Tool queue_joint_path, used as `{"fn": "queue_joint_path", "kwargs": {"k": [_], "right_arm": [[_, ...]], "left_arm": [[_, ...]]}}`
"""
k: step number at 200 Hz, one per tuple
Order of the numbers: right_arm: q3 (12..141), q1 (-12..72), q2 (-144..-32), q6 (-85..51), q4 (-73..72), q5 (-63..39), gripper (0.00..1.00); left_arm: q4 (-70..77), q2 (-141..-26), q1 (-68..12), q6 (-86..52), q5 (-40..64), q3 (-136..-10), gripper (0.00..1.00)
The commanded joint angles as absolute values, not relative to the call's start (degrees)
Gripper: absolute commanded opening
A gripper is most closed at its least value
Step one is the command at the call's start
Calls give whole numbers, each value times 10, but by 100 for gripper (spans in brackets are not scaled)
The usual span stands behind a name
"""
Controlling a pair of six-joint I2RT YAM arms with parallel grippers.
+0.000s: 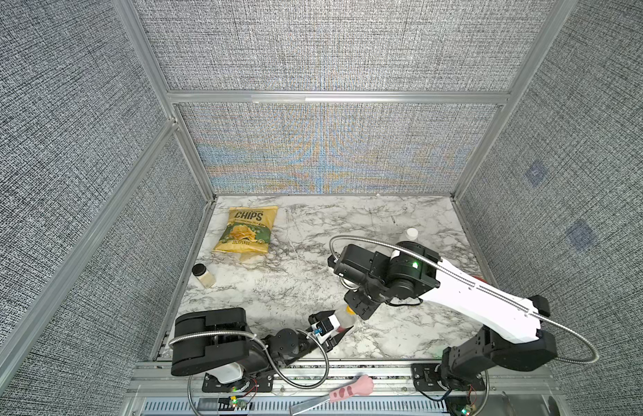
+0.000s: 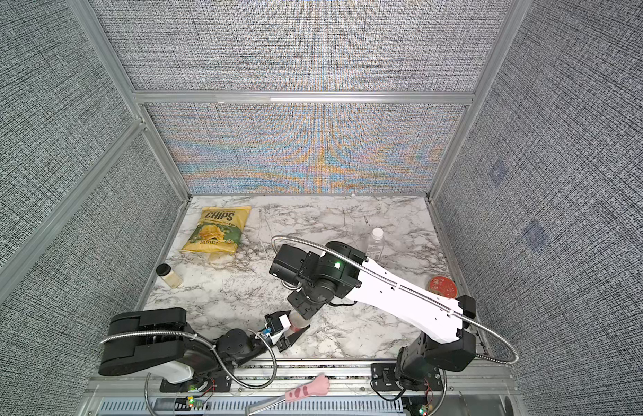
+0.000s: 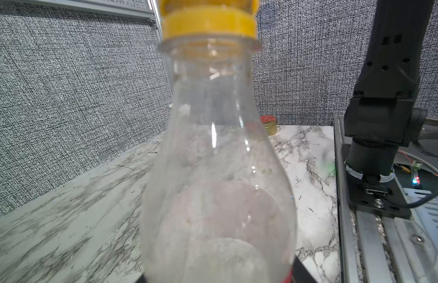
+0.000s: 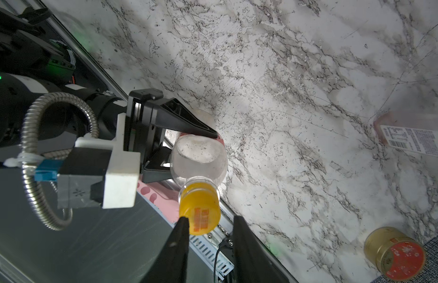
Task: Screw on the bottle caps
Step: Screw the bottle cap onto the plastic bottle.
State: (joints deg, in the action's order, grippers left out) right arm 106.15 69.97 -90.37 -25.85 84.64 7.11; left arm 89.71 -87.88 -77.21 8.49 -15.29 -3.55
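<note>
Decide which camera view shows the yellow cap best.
Right wrist view: the yellow cap shows whole, on the bottle. In the left wrist view the cap is cropped; in a top view the cap is a speck.

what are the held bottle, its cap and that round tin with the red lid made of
Bottle: clear, glossy thin plastic by the look; the tabletop shows through it, with bright glints.
Orange-yellow cap: opaque moulded plastic, slightly shiny.
Tin: probably metal, with a brushed gold wall; its red lid looks painted and worn.
</note>
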Motion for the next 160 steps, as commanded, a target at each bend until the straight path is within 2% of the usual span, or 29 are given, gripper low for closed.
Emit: {"fn": "queue_joint_path", "kwargs": {"k": [1, 134, 144, 151, 160], "right_arm": [[1048, 700, -903, -257, 844, 74, 33], [1049, 692, -890, -257, 869, 108, 33], [1047, 691, -880, -247, 854, 88, 38], [1045, 689, -872, -246, 843, 81, 51], [1038, 685, -858, -245, 827, 72, 58]], "left_arm": [[933, -893, -772, 70, -163, -43, 52], [934, -944, -772, 36, -160, -67, 53], [934, -943, -771, 35, -160, -67, 54], [934, -942, -771, 36, -158, -67, 53], [934, -942, -771, 38, -157, -66, 53]]}}
